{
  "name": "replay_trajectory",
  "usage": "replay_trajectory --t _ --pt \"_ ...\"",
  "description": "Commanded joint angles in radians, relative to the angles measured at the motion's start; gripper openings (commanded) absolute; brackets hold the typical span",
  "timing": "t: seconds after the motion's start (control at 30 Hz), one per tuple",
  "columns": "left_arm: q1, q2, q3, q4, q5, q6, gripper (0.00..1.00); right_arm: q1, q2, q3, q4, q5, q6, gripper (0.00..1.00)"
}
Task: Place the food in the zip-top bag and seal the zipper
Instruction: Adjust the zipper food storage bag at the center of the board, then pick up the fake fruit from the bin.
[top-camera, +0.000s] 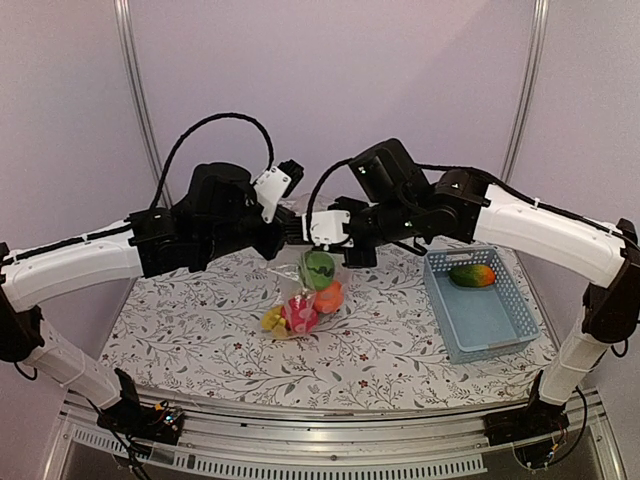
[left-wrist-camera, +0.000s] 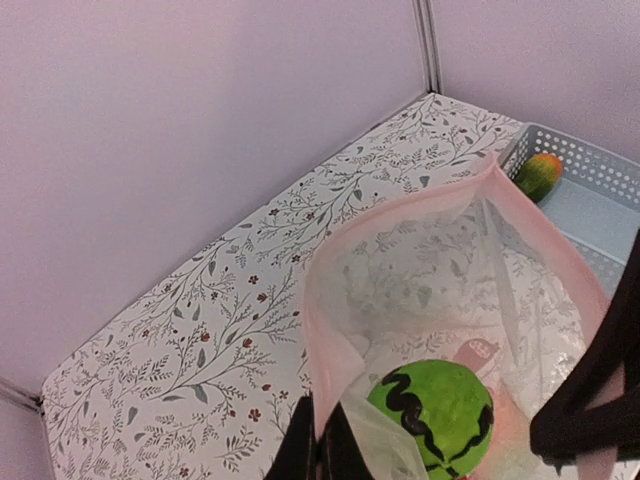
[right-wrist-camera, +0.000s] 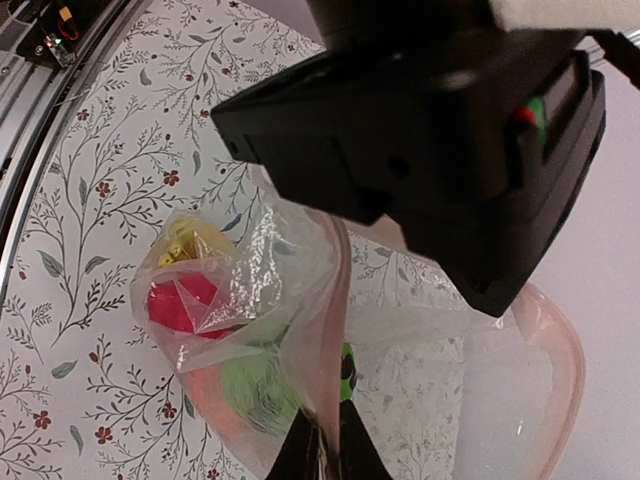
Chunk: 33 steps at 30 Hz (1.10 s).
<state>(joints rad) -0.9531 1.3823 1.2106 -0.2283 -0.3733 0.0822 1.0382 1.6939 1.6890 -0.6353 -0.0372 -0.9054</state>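
Observation:
The clear zip-top bag (top-camera: 303, 292) hangs between my two grippers above the table, its mouth open. Inside are a striped green ball (top-camera: 319, 268), an orange (top-camera: 330, 296), a pink-red fruit (top-camera: 300, 314) and yellow bananas (top-camera: 272, 320). My left gripper (left-wrist-camera: 321, 452) is shut on the pinkish zipper strip (left-wrist-camera: 400, 213) at one side of the mouth, with the ball (left-wrist-camera: 436, 415) just below. My right gripper (right-wrist-camera: 326, 452) is opening on the strip (right-wrist-camera: 326, 330) at the other side. The green-orange mango (top-camera: 472, 275) lies in the basket, outside the bag. No dark green piece shows.
The light blue lattice basket (top-camera: 497, 325) stands at the right on the flowered tablecloth (top-camera: 180, 330). Both wrists (top-camera: 310, 228) meet close together above the bag. The left gripper's black body (right-wrist-camera: 430, 130) fills the top of the right wrist view. Walls close the back and sides.

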Motion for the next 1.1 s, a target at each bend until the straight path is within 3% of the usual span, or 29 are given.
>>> replay_trajectory --t 0.0,0.13,0.23,0.5,0.77,1.07 --pt "0.010 0.006 0.003 0.004 0.024 -0.004 0.00 0.008 0.019 -0.032 -0.064 -0.043 0.022 0.14" --pt "0.010 0.005 0.003 0.004 0.021 -0.002 0.00 0.008 -0.032 -0.022 -0.112 -0.097 0.045 0.42" --pt "0.010 0.002 0.001 0.005 0.018 -0.001 0.00 -0.007 -0.107 0.010 -0.160 -0.110 0.046 0.49" --pt "0.013 0.014 0.000 0.007 0.029 0.000 0.00 -0.237 -0.228 -0.012 -0.174 -0.260 0.088 0.52" --pt "0.013 0.015 0.003 0.004 0.044 -0.002 0.00 -0.557 -0.317 -0.221 -0.081 -0.370 0.207 0.51" --pt "0.010 0.014 0.004 0.001 0.054 -0.003 0.00 -0.768 -0.349 -0.438 -0.071 -0.319 0.237 0.49"
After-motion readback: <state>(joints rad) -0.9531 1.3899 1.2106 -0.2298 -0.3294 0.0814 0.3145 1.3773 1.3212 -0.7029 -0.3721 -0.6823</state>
